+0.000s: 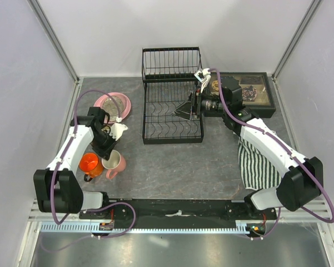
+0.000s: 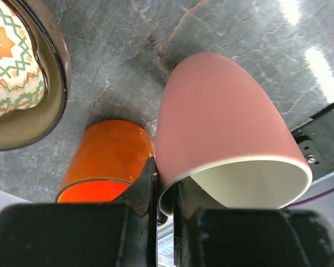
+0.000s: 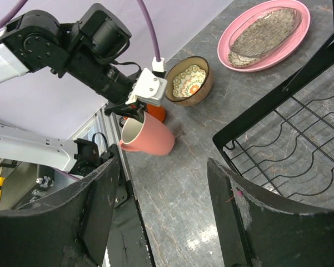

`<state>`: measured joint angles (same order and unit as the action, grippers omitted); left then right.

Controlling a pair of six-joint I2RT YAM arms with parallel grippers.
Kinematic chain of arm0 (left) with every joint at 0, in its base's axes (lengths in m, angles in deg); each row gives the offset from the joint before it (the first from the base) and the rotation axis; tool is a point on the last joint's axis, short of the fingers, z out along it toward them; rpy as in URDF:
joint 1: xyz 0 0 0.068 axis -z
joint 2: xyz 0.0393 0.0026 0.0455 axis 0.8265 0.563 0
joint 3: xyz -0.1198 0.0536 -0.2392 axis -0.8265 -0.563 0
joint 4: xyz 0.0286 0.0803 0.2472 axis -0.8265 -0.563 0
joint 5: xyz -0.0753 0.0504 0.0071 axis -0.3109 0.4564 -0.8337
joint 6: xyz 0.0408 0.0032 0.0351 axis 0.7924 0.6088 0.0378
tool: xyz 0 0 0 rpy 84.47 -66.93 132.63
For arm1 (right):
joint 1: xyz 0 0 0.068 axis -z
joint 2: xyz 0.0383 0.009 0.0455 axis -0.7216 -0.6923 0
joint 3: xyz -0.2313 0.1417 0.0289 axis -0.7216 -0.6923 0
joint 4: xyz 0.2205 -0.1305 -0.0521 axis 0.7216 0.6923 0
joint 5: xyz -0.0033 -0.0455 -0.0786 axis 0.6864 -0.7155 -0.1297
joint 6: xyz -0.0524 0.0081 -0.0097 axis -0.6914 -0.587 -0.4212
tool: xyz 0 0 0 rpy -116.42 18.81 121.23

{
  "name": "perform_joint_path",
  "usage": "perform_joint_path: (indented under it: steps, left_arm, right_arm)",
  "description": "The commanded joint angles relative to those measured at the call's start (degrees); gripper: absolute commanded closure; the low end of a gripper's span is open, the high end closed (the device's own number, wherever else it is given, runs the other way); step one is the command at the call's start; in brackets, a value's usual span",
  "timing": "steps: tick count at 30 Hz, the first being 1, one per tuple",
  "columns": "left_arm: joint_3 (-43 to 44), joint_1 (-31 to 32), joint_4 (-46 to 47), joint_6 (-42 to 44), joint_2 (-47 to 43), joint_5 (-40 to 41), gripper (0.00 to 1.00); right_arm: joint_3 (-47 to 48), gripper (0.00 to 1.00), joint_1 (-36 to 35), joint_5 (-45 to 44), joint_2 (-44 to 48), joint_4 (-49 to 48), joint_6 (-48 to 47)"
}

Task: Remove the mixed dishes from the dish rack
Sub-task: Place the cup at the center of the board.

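Five dishes lie off the dish rack [image 1: 172, 65], all grouped on the desk [image 1: 172, 167] at about 9 o'clock from its middle in the top view. The pink plate [image 1: 126, 107] sits farthest back and carries the grey speckled plate [image 1: 112, 103]. The brown bowl [image 3: 189, 80], patterned inside, stands just in front of them. The orange mug [image 1: 89, 163] and the pink mug [image 1: 115, 162] are nearest the arm bases, side by side and touching or almost so.

The left pincer [image 2: 162, 183] is closed narrow on the pink mug's rim, one finger inside the mouth and one outside. The mug is upright, mouth up. Whether its base already bears on the desk cannot be told.

The right pincer [image 3: 162, 164] stands wide with nothing between its fingers, over the 3 o'clock side of the rack's lower basket.

Both the upright slotted back and the flat basket show bare wire. A small pale bowl cannot be made out in any view.

Judged state: unloading is all but finished. What remains is to set down and release the pink mug and to account for any dish hidden by the arms.

A dark tray [image 1: 261, 94] lies at 2 o'clock and a striped cloth [image 1: 255, 167] at 4 o'clock.
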<state>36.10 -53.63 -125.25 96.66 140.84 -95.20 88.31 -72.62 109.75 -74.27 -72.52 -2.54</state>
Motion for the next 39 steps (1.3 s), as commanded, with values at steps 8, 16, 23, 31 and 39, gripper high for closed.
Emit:
perform_joint_path:
  steps: [8,16,23,31,39]
  left_arm:
    - [0.5,-0.3,3.0,3.2,3.4,3.0,0.99]
    - [0.4,-0.3,3.4,3.5,5.1,4.4,0.98]
    - [0.4,-0.3,3.9,3.2,6.7,4.5,0.98]
    - [0.9,-0.3,3.9,3.1,7.0,4.6,0.71]
    - [1.9,-0.3,3.8,2.8,5.6,4.6,0.5]
  right_arm:
    - [-0.9,0.27,0.3,-0.4,2.3,-2.1,-1.3]
    - [-1.1,0.27,0.5,-0.8,2.3,-2.1,-2.1]
    - [-1.0,0.24,0.9,-2.1,2.4,-1.1,-3.0]
    - [-0.8,0.23,1.0,-2.3,2.2,-0.9,-3.1]
    - [-1.1,0.22,1.3,-2.4,2.2,-0.7,-3.7]
